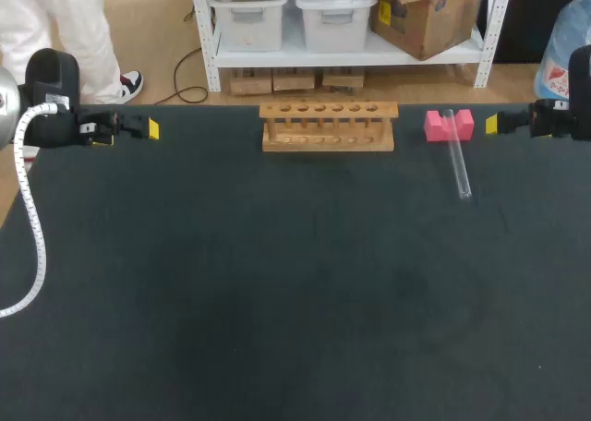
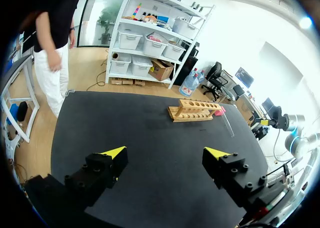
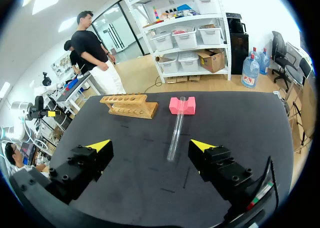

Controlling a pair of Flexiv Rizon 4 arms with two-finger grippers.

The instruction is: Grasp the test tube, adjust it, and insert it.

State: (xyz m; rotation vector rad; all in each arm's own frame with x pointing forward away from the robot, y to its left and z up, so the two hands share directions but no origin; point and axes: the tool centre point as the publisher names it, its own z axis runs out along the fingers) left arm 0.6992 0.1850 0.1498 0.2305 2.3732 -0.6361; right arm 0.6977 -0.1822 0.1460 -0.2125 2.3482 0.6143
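A clear glass test tube (image 1: 456, 159) lies on the black table, its far end resting in the notch of a pink block (image 1: 449, 124). A wooden rack (image 1: 328, 126) with a row of holes stands at the table's far middle. In the right wrist view the test tube (image 3: 176, 128) lies ahead of my right gripper (image 3: 151, 146), which is open and empty, and the pink block (image 3: 182, 105) and rack (image 3: 129, 105) lie beyond. My right gripper (image 1: 492, 123) hovers at the far right edge. My left gripper (image 1: 150, 128) is at the far left, open and empty (image 2: 166, 152), with the rack (image 2: 194, 110) far ahead.
The black table (image 1: 277, 292) is a wide bare mat in front of the rack. A white ribbed cable (image 1: 32, 227) hangs from my left arm over the table's left edge.
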